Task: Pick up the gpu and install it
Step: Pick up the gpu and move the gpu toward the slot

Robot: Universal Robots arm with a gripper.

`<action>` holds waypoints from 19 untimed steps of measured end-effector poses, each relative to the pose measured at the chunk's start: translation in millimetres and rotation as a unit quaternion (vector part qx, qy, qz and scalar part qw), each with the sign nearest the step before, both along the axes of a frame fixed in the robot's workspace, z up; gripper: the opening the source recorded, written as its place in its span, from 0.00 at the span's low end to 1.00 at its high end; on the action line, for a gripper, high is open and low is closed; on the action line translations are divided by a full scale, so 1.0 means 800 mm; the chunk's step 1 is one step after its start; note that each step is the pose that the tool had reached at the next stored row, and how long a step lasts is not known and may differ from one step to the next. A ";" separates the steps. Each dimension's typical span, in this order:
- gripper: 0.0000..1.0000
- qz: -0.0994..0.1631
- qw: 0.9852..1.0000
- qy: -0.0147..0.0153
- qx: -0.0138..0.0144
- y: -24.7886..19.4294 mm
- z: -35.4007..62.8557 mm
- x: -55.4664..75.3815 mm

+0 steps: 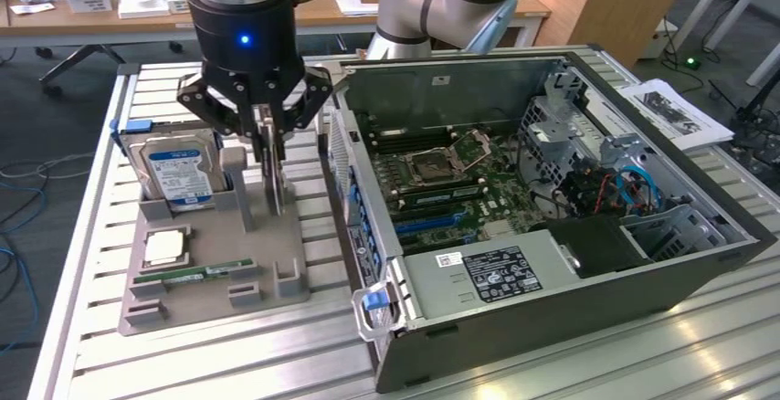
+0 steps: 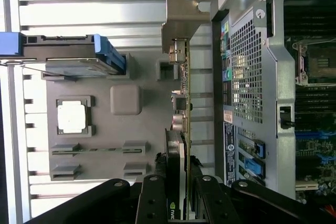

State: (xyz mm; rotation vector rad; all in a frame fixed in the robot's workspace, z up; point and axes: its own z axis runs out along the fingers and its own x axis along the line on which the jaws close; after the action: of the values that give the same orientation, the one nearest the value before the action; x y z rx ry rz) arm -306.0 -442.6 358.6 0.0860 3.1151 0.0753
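I get bright, even light here. On the exterior view's right the ribbed pale aluminium table [image 1: 719,345] throws back a white sheen, while the open black computer case [image 1: 585,307] stays dimmer inside. A small blue indicator light [image 1: 244,39] glows. In the wrist view the slats wash out near white, the black gripper [image 2: 177,174] is almost a silhouette, and the gpu [image 2: 181,98], a thin dark circuit card, has a lit pale metal bracket.

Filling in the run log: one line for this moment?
end effector over gpu | gpu held upright in gripper above gray tray | open computer case beside tray | gpu not installed
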 end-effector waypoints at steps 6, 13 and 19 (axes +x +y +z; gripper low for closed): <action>0.27 0.000 1.000 0.000 0.000 0.0000 0.007 0.000; 0.27 0.000 1.000 0.000 0.000 0.0000 0.014 0.000; 0.27 0.000 1.000 0.000 0.000 0.0000 0.022 0.000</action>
State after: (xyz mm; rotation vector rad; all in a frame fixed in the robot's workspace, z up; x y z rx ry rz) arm -306.0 -442.6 376.4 0.0859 3.1152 0.0754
